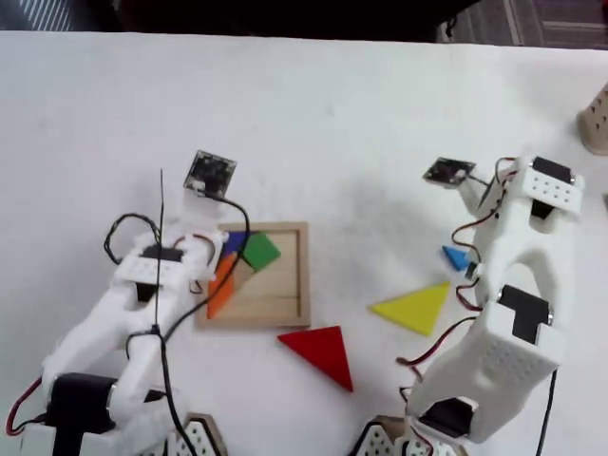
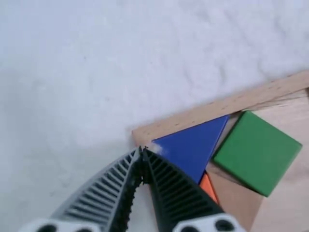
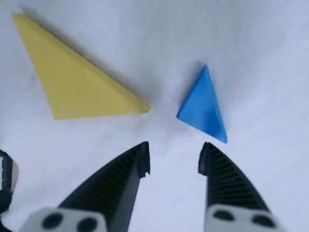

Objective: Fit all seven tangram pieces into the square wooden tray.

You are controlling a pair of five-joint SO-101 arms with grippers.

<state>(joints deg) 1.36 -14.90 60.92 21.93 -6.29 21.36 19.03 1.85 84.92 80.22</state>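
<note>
The square wooden tray [image 1: 302, 277] holds a dark blue triangle [image 1: 233, 240], a green square [image 1: 259, 251] and an orange piece [image 1: 221, 285]. My left gripper [image 2: 142, 152] is shut and empty, its tips at the tray's corner rim [image 2: 217, 106], touching the tip of the dark blue triangle [image 2: 193, 145]. The green square [image 2: 256, 152] lies beside that triangle, with the orange piece [image 2: 207, 186] partly under the fingers. My right gripper [image 3: 174, 159] stands open above the table, just short of a small blue triangle [image 3: 203, 104] and beside the yellow triangle [image 3: 82, 84].
A red triangle [image 1: 318, 353] lies on the table in front of the tray, and the yellow triangle [image 1: 413, 306] and small blue triangle [image 1: 456, 256] lie to its right. A brown object [image 1: 596, 119] stands at the far right edge. The back of the table is open white surface.
</note>
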